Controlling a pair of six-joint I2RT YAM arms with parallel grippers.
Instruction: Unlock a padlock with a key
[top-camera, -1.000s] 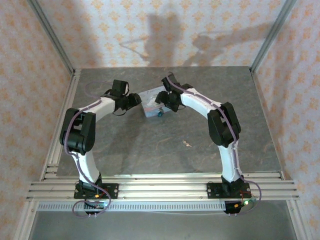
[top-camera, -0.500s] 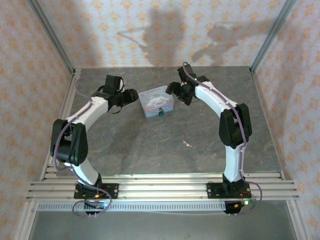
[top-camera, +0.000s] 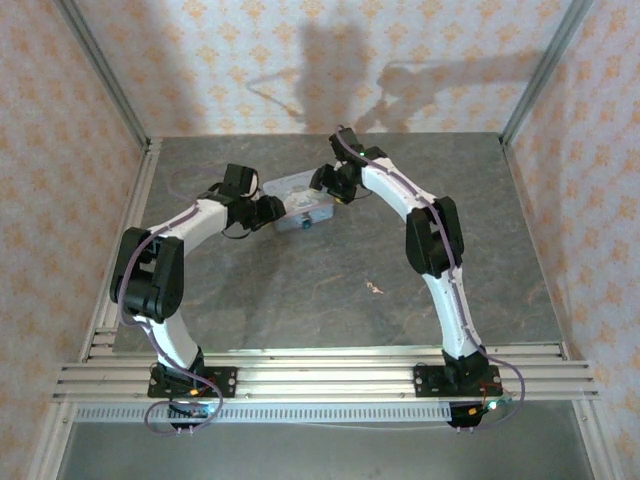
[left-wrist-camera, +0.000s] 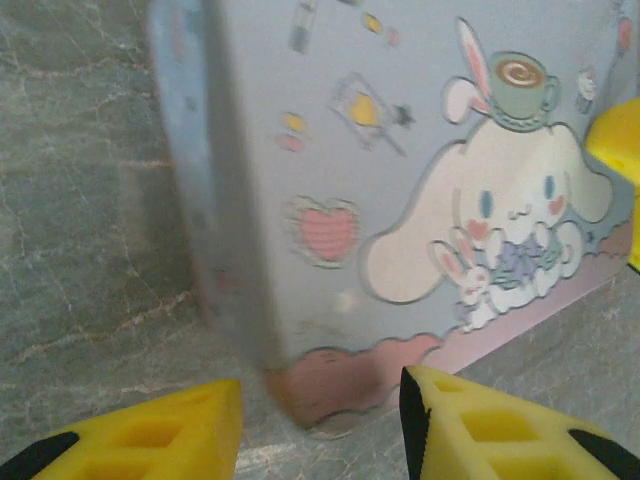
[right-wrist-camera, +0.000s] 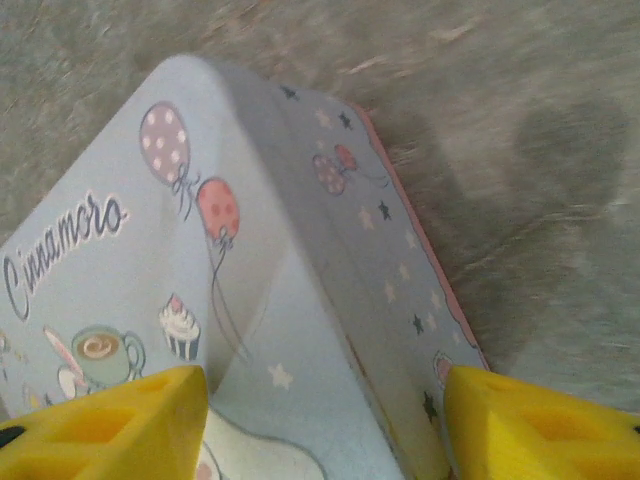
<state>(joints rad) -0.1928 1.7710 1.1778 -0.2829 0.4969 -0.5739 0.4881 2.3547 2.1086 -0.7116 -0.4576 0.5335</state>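
1. Nearest us, the aluminium rail (top-camera: 320, 375) carries both arm bases at the table's edge.
2. Just beyond it, the key (top-camera: 375, 289) lies loose on the grey, stone-patterned tabletop (top-camera: 300, 300), well apart from both grippers. We judge that nothing has yet been picked up for the unlocking.
3. Farther on, the padlock (top-camera: 305, 224) sits at the near face of the light-blue tin (top-camera: 298, 203), which is probably why both arms bend in toward that box.
4. The left gripper (left-wrist-camera: 320, 425) has its yellow fingers (left-wrist-camera: 150, 435) spread with the tin's corner between them; it grasps nothing.
5. The right gripper (right-wrist-camera: 325, 425) is likewise spread wide around the tin's other end and is empty. We read this pairing as a way to brace the tin from two sides.
6. Behind everything stand pale floral walls (top-camera: 330, 60), which carry the arms' shadows.
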